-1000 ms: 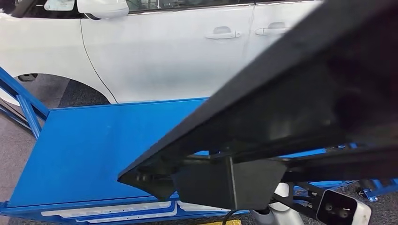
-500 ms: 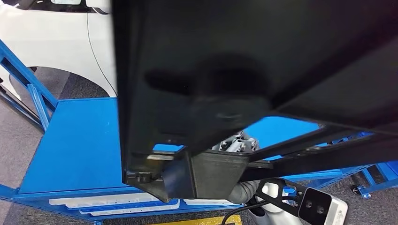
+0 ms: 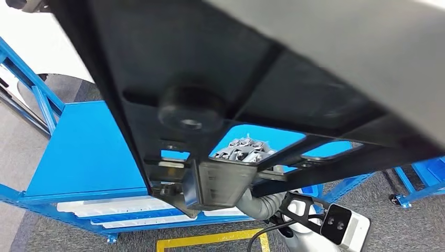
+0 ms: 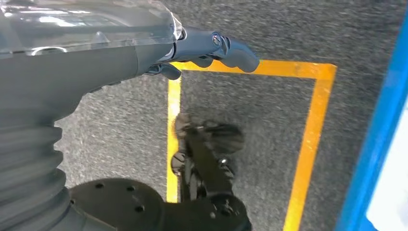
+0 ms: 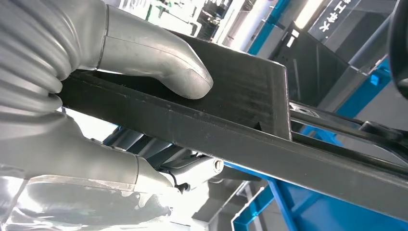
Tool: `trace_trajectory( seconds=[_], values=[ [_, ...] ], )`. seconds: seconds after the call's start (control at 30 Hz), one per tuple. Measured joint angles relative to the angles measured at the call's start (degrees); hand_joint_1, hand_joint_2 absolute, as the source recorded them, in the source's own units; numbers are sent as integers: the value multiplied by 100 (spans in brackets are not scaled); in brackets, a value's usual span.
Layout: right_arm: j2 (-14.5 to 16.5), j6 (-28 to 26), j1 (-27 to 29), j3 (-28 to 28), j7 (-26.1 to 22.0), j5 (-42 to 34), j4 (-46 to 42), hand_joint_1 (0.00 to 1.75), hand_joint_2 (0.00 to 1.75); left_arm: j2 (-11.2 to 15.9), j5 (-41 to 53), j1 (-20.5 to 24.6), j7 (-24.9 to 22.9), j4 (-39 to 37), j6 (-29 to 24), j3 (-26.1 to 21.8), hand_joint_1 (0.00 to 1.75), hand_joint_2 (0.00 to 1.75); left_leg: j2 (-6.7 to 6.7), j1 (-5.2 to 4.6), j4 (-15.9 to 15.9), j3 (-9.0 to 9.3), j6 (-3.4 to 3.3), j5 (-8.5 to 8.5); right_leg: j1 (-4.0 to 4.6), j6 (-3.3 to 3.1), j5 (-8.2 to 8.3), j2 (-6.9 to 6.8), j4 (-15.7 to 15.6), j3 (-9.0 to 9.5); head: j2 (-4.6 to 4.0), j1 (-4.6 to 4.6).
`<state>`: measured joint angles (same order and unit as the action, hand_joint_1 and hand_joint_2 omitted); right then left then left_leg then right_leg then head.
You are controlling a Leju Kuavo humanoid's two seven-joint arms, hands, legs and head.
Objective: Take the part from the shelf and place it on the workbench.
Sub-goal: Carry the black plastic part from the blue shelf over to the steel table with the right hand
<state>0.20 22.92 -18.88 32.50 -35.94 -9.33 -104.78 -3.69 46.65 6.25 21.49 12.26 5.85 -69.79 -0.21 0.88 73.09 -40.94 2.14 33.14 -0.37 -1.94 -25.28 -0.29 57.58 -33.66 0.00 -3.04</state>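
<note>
right hand [image 5: 120, 96] gripping tilted black part [image 3: 220, 79]

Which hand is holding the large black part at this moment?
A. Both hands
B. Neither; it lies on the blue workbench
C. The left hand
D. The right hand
D. The right hand grips the black part, thumb over its edge, while the left hand hangs above the floor holding nothing.

The part [image 3: 220, 79] hangs above the workbench [image 3: 78, 152] (right hand [image 3: 241, 152] beneath).

Grey ribbed wrist covers, a thick grey thumb [image 5: 159, 60], dark fingers [image 4: 226, 45], black cable.
</note>
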Motion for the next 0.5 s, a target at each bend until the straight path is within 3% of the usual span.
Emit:
trace_trajectory(
  seconds=[0.03, 0.07, 0.13, 0.2, 0.23, 0.3, 0.33, 0.37, 0.4, 0.47, 0.5],
  values=[
    [-5, 1, 4, 0, 14, 2, 14, 175, 175, 4, 7, 1, -13, 0, -1, 0, 0, 175, 0, 0, 121, 55, 7, -28, 4, 7, 60, 0, 5, -82, 0, 0],
    [-11, 0, 8, 0, 26, 4, 24, 175, 175, 7, 12, 1, -22, 0, -1, 0, 0, 175, 0, 0, 41, 211, 5, -156, 6, 18, 118, 1, 13, -160, 0, 0],
    [-22, -1, 12, 0, 38, 10, 34, 175, 175, 11, 18, 10, -32, 0, 1, 0, 0, 175, 0, -3, -639, 780, -24, -401, 9, 56, 220, 3, 37, -293, 0, -1],
    [-31, -2, 10, -1, 40, 18, 35, 175, 175, 14, 21, 22, -35, 0, 8, 1, 0, 175, -9, -26, -1393, 1274, -85, -381, 22, 116, 309, 1, 58, -366, 0, -1],
    [-37, -1, 10, -2, 40, 20, 35, 175, 175, 14, 23, 25, -39, 0, 13, 1, 0, 175, -12, -43, -1579, 1372, -121, -333, 24, 152, 354, -2, 55, -379, 0, -1],
    [-52, -2, 12, -5, 41, 20, 35, 175, 175, 11, 24, 16, -55, -1, 22, 2, 0, 175, -5, -50, -1649, 1347, -199, -380, 17, 224, 433, -2, 39, -390, 0, -1],
    [-62, -3, 15, -9, 40, 20, 34, 175, 175, 8, 23, 16, -64, -1, 23, 2, 0, 175, 10, -43, -1660, 1315, -242, -434, 9, 258, 389, 4, 71, -414, 0, -1],
    [-75, -4, 17, -15, 39, 20, 34, 175, 175, 5, 22, 17, -71, -2, 23, 2, 0, 175, 27, -30, -1673, 1269, -291, -498, 4, 287, 240, 11, 185, -462, 0, 0],
    [-93, -5, 22, -22, 39, 20, 33, 175, 175, 3, 22, 20, -76, -2, 22, 2, 0, 175, 45, -19, -1683, 1210, -329, -567, -4, 313, -12, 17, 413, -541, 0, 0],
    [-137, -8, 34, -34, 37, 20, 33, 175, 175, 2, 21, 19, -84, -2, 21, 1, 0, 175, 61, -27, -1669, 1049, -366, -695, -19, 348, -585, 21, 1156, -738, 0, 0],
    [-162, -14, 42, -42, 37, 19, 33, 175, 175, 2, 22, 16, -86, -2, 21, 0, 0, 175, 63, -31, -1655, 958, -361, -758, -26, 361, -732, 20, 1500, -796, 0, 0]
  ],
)
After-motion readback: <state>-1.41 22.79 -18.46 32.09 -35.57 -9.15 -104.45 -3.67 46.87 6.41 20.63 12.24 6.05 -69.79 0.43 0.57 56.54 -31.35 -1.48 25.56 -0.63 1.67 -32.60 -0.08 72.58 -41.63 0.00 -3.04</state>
